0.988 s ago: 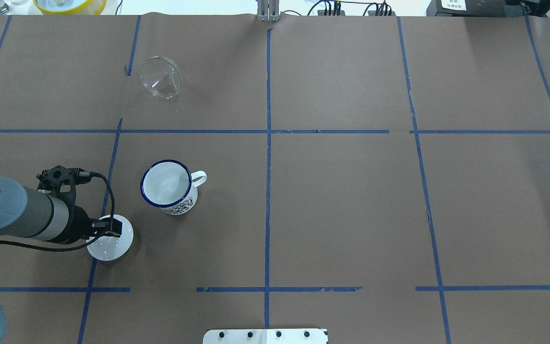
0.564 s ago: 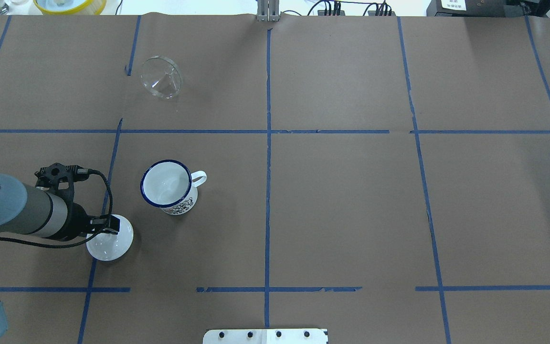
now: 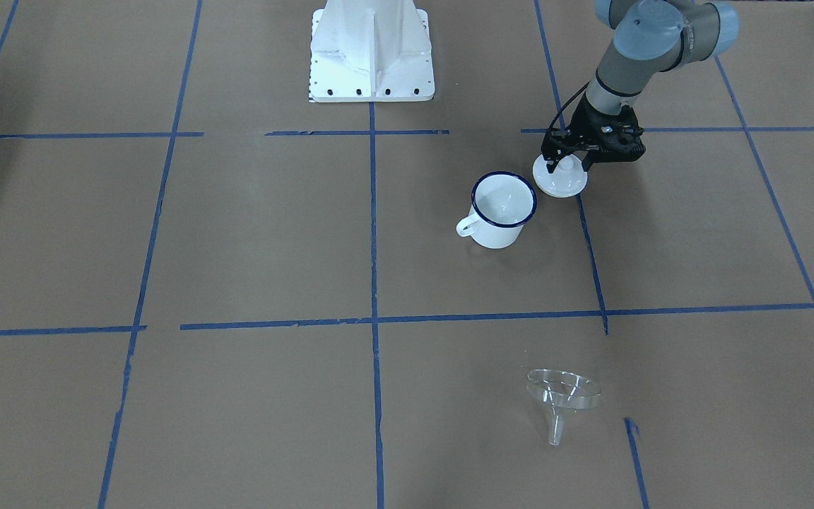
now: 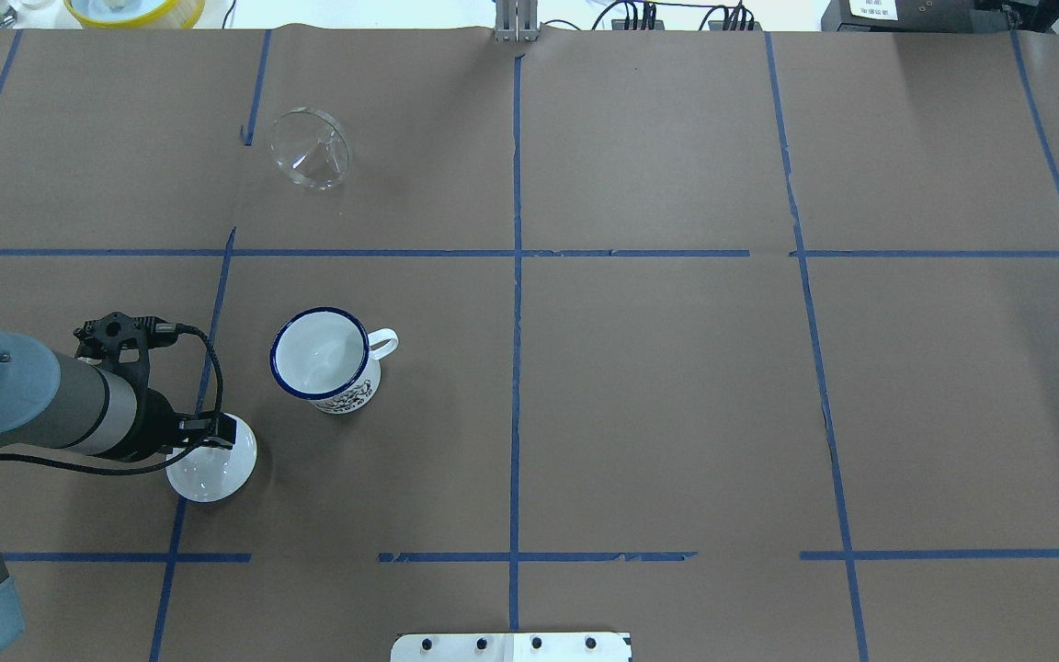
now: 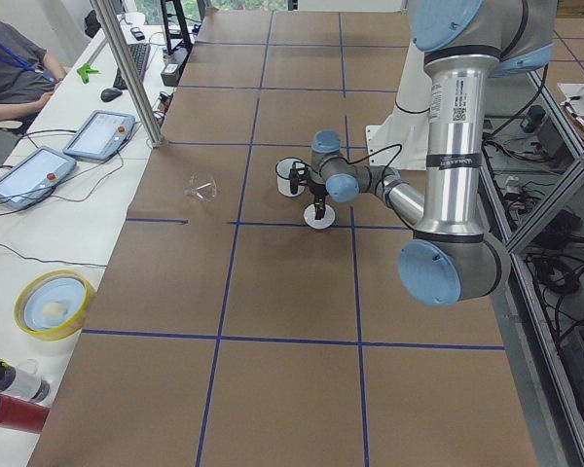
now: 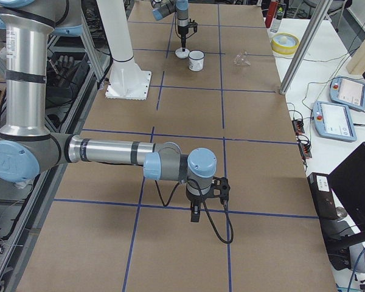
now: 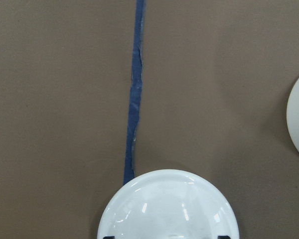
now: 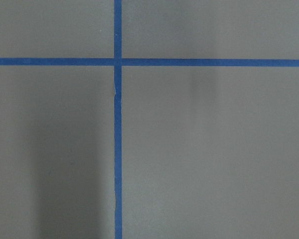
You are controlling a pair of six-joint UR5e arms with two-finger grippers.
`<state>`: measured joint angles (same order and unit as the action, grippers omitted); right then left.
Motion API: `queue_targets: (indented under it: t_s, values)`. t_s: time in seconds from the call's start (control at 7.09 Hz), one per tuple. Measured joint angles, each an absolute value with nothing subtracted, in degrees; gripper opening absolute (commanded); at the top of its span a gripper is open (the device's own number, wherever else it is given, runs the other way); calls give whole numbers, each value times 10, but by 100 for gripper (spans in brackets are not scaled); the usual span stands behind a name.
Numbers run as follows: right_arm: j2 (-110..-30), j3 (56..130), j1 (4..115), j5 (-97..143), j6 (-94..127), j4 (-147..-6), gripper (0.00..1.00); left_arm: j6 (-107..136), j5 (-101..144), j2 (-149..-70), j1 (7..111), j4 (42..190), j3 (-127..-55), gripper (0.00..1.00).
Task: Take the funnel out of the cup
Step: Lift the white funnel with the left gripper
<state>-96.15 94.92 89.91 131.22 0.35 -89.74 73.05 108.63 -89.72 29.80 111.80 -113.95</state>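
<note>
The clear funnel lies on its side on the brown table, far from the cup, and also shows in the front view. The cup, a white mug with a dark blue rim, stands upright and empty. My left gripper hangs just over a round white knobbed lid beside the cup, open, with its fingers either side of the knob. The lid rests on the table. My right gripper points down at bare table far away; I cannot tell whether it is open or shut.
The robot's white base plate stands at the table's near-robot edge. Blue tape lines cross the brown paper. A yellow bowl and tablets sit on a side bench beyond the far edge.
My left gripper has hardly moved and is still over the lid. The lid, cup and funnel have not moved.
</note>
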Motion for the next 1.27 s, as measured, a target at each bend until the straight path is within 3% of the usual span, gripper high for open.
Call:
queue_targets:
  t_s: [0.56,0.71,0.99,1.13,1.27]
  values:
    - [-962,949,899,1312,4,-897,100,733,1086,-895,299,1118,-1142,72]
    - [-962,949,899,1312,4,-897,100,734,1086,-894,299,1118,-1144,57]
    - [-962,949,899,1312,4,-897,100,735,1086,-894,299,1118,-1146,11]
    - [-962,949,899,1312,4,-897,100,736,1086,-894,300,1117,-1147,0]
    - [-962,949,899,1312,4,-897,100,736,1086,-894,300,1117,-1147,0]
